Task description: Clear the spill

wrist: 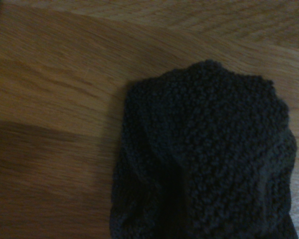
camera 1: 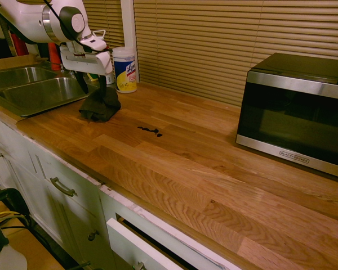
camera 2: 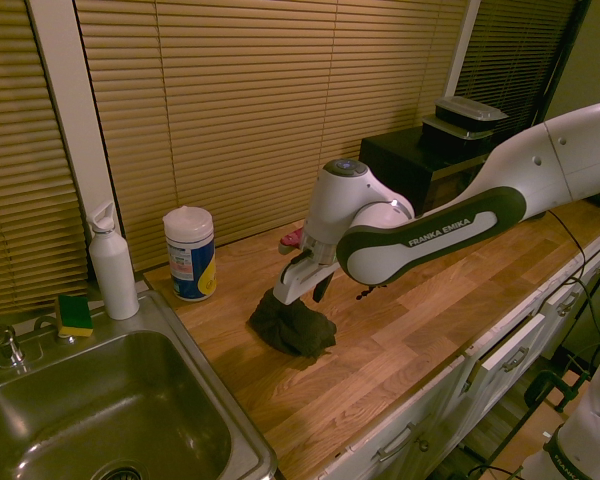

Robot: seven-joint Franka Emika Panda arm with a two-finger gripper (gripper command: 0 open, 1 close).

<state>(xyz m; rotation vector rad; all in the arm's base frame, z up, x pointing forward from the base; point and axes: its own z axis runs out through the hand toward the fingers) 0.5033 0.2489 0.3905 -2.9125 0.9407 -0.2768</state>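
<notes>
First exterior view: white two-finger pincer (camera 1: 97, 84) comes down from the upper left, fingers spread open at the top of a bunched dark brown-black knitted cloth (camera 1: 101, 106); the cloth's lower folds touch the warm-toned wooden plank countertop (camera 1: 203, 180). The spill (camera 1: 150, 131), a thin irregular black liquid streak with a few blobs, lies on bare wood near the pincer, on the side away from the stainless steel sink (camera 1: 36, 90) and toward the black-and-steel microwave (camera 1: 296, 112). Clear gap of wood between cloth and streak, not touching. The streak's long axis runs roughly along the line from the cloth out toward the microwave, so I judge a drag that way would sweep it end to end. Just behind the pincer stands a white cylindrical wipes canister with yellow-blue label (camera 1: 124, 70).

Second exterior view: same pincer (camera 2: 298, 285) seen from the opposite side, open at the top of the cloth (camera 2: 293, 326), which lies in a soft crumpled lump on the counter. The spill shows as a small dark mark (camera 2: 368, 292) past the forearm, partly hidden by it, away from the sink (camera 2: 110, 420). White plastic squeeze bottle (camera 2: 113, 265) and yellow-green sponge (camera 2: 75, 314) sit by the sink, well apart from the pincer.

Wrist view: coarse, nubbly knit of the cloth (wrist: 209, 154) fills the lower right, matte, absorbent-looking; smooth grained wood around it. No spill here.
</notes>
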